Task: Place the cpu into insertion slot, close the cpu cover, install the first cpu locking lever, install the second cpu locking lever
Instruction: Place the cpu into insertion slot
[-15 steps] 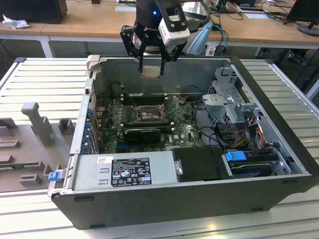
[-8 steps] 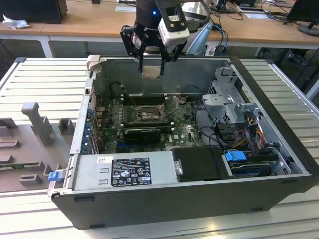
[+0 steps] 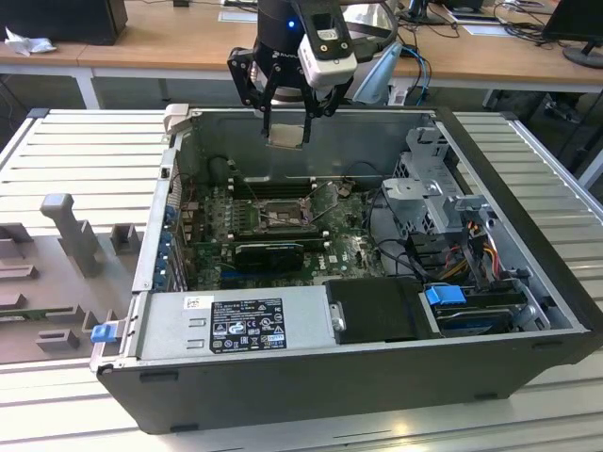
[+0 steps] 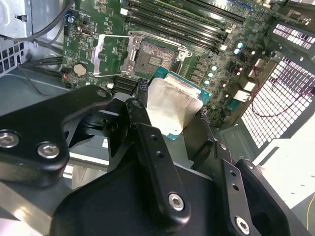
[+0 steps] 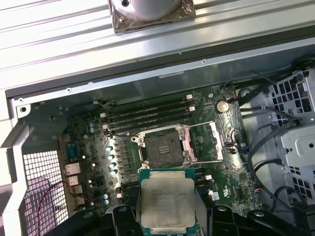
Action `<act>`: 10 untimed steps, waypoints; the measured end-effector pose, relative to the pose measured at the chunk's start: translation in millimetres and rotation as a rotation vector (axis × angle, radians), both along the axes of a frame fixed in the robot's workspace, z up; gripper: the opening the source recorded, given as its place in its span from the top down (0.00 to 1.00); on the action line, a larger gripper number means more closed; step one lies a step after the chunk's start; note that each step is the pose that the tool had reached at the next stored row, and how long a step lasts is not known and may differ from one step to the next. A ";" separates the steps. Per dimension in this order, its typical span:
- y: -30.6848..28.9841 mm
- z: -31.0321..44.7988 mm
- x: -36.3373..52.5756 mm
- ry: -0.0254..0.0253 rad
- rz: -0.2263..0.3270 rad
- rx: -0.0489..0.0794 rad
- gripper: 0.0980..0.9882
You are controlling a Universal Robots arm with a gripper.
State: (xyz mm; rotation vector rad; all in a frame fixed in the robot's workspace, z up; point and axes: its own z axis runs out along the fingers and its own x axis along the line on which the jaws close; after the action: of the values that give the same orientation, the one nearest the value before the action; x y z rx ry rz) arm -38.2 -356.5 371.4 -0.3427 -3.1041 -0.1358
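Step one going on: gripper [image 3: 286,130] clamped on the cpu [image 5: 166,202], hovering by the computer case's [image 3: 377,118] far wall, well apart from the insertion slot [image 5: 161,147]. cpu cover [image 4: 131,53] is flipped open. Reckon the chip needs squaring over the recess.

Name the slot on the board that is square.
The insertion slot: dark square recess, cpu cover flipped aside; the memory slots are long and narrow.

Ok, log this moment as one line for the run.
gripper: shut on cpu | above open case | insertion slot: empty | cpu cover: open
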 end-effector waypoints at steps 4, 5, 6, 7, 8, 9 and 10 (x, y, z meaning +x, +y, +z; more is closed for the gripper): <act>0.0 0.0 0.0 0.0000 -0.007 0.000 0.51; 0.0 0.0 0.0 0.0000 -0.009 0.000 0.51; 0.0 0.0 0.0 0.0000 -0.010 0.000 0.51; 0.0 0.0 0.0 0.0000 -0.013 0.000 0.51; 0.0 0.0 0.0 -0.0001 -0.015 0.000 0.51; 0.0 0.0 0.0 0.0000 -0.016 0.000 0.51; 0.0 0.0 0.0 0.0000 -0.019 0.000 0.51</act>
State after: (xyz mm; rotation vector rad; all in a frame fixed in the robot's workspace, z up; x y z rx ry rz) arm -38.2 -356.5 371.4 -0.3720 -3.1015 -0.1361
